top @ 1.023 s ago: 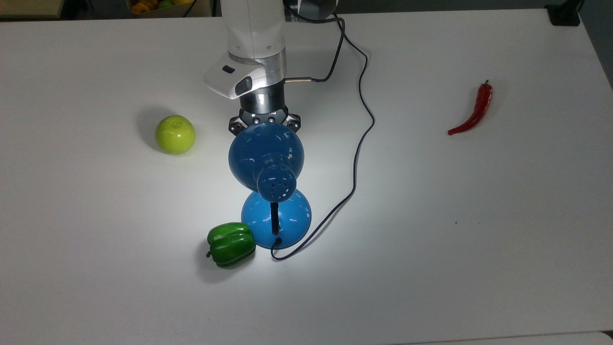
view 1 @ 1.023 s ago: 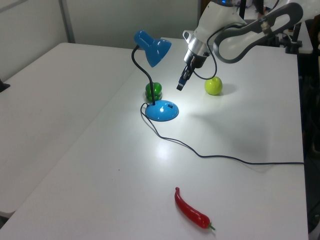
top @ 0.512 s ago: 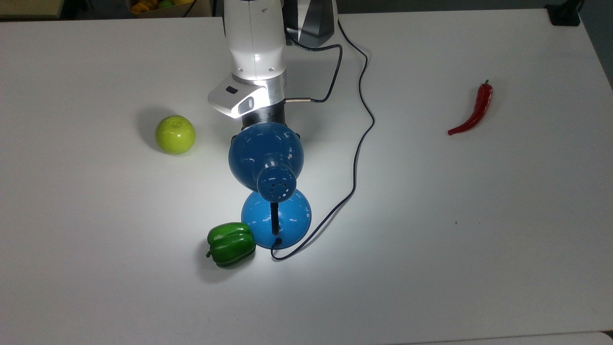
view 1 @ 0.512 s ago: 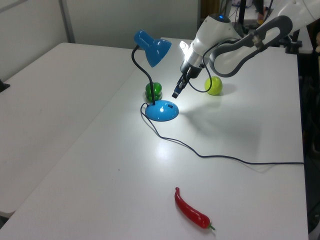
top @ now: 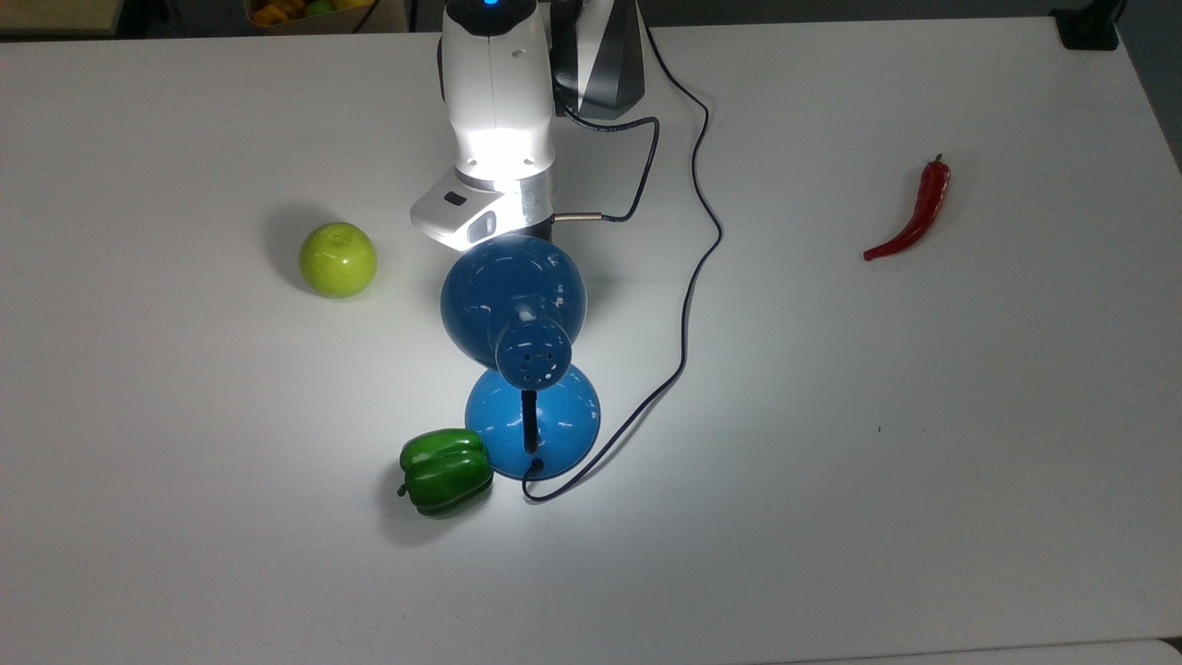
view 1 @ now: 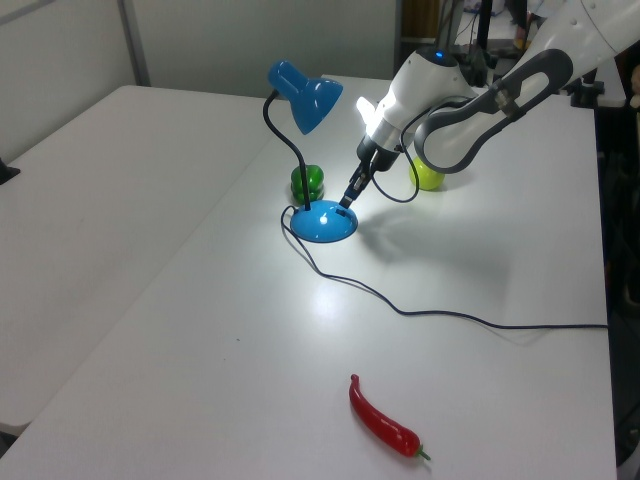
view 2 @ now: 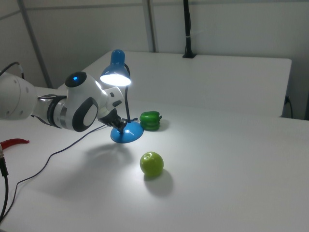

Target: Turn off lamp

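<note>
The blue lamp is lit and throws a bright pool on the white table. In the top view its dome shade (top: 512, 300) covers part of its round base (top: 533, 420). The left view shows the shade (view 1: 305, 95) up on the curved black neck, above the base (view 1: 318, 222). My gripper (view 1: 346, 202) is shut and points down at the base's top on the left view's right, right by a small dark switch. I cannot tell whether it touches. In the right view the gripper (view 2: 119, 125) sits low beside the base (view 2: 128, 134), under the glowing shade (view 2: 116, 75).
A green pepper (top: 446, 471) lies against the base. An apple (top: 338, 259) sits at the top view's left, a red chili (top: 914, 214) at its far right. The lamp's thin dark cord (top: 688, 305) winds across the table beside my arm (top: 499, 120).
My arm has come down and moved in toward the lamp's base; in the top view the gripper has slid under the shade. The lamp stays lit.
</note>
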Robot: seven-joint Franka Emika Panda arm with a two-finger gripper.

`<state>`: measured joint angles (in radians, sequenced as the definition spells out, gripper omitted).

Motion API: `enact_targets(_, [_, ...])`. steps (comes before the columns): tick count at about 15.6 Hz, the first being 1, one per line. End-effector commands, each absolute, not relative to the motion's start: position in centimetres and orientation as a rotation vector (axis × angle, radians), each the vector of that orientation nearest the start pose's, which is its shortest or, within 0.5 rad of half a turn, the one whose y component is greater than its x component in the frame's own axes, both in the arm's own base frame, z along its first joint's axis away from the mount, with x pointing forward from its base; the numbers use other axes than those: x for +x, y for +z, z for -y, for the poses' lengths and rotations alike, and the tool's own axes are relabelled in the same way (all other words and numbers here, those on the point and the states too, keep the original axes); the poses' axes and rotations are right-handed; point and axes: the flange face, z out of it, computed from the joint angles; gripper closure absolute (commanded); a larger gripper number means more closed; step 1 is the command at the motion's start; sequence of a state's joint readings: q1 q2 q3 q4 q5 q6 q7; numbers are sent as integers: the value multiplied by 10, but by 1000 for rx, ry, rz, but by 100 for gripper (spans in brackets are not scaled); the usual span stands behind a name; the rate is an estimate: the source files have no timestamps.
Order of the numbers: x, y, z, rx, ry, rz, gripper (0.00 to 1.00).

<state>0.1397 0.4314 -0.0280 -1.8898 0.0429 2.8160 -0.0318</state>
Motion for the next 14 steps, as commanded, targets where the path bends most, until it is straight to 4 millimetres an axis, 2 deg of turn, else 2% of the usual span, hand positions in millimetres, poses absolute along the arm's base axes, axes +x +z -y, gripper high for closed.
enact_targets(1, [664,324,-80,-3008,-776,173,100])
enact_targets(9, [663,311,-80,-3026,-747,195,100])
enact_targets(14, [651,300,-79,-3046,-697,224,100])
